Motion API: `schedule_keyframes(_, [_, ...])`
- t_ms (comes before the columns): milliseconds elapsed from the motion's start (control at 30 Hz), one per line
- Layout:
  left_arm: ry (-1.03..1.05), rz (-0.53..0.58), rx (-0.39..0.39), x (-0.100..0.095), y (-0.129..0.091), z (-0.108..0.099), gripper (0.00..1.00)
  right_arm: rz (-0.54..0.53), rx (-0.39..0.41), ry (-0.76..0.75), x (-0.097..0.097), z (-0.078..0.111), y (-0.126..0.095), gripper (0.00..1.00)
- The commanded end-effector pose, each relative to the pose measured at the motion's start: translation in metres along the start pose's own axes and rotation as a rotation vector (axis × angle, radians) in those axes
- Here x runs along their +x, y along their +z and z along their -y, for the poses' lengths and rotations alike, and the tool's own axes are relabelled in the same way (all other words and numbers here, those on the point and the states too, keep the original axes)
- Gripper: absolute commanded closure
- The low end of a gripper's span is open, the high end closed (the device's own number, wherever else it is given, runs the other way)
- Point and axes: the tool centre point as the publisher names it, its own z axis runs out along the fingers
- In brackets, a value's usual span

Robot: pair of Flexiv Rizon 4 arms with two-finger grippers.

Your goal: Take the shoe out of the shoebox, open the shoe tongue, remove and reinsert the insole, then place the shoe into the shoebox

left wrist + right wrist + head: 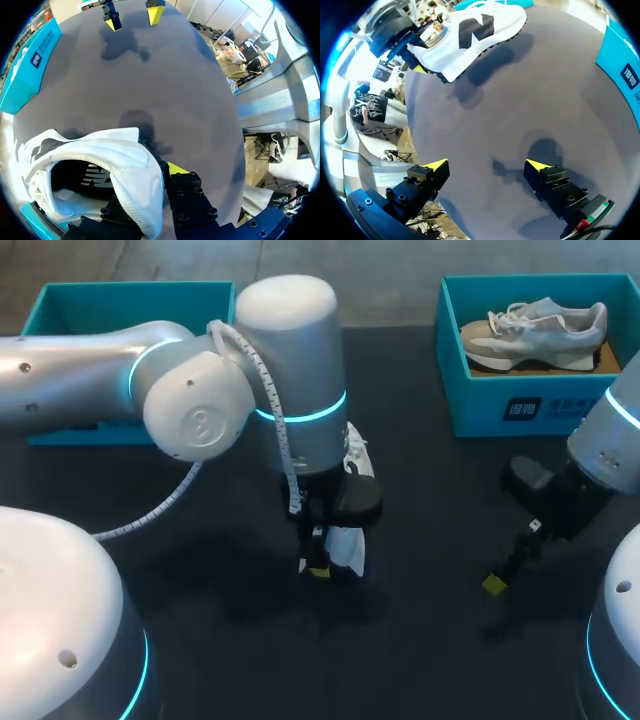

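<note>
The left tool (318, 565) clamps the heel collar of the white shoe (125, 165), one finger inside, one outside, near the centre of the bench (430, 540). The right tool (486, 163) hangs wide open, empty, at four o'clock. Best set the sole flat, hold the heel pinned, then bring the right tool onto the tongue from above

The white shoe (135, 180) has a matt, finely pitted cloth heel. The table (430, 540) is dark, matt and even. At upper right in the head view, the shoebox (530, 405) looks like matt teal card. The left arm (290, 350) has a smooth, glossy shell. The right gripper (487, 165) has matt black fingers (420, 185) dotted with screw heads.
</note>
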Motion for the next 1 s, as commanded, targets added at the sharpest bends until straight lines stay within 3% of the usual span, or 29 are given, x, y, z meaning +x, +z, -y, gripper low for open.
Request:
schedule_keyframes(33, [-0.001, -0.003, -0.004, -0.001, 0.000, 0.003, 1.00, 0.004, 0.001, 0.001, 0.001, 0.000, 0.001, 0.00])
schedule_keyframes(600, [-0.003, -0.004, -0.007, -0.004, -0.002, -0.001, 1.00, 0.004, 0.001, 0.001, 0.001, 0.000, 0.001, 0.00])
schedule_keyframes(1000, [-0.029, 0.044, -0.006, -0.019, -0.039, -0.015, 1.00, 0.004, 0.001, 0.001, 0.001, 0.000, 0.001, 0.00])
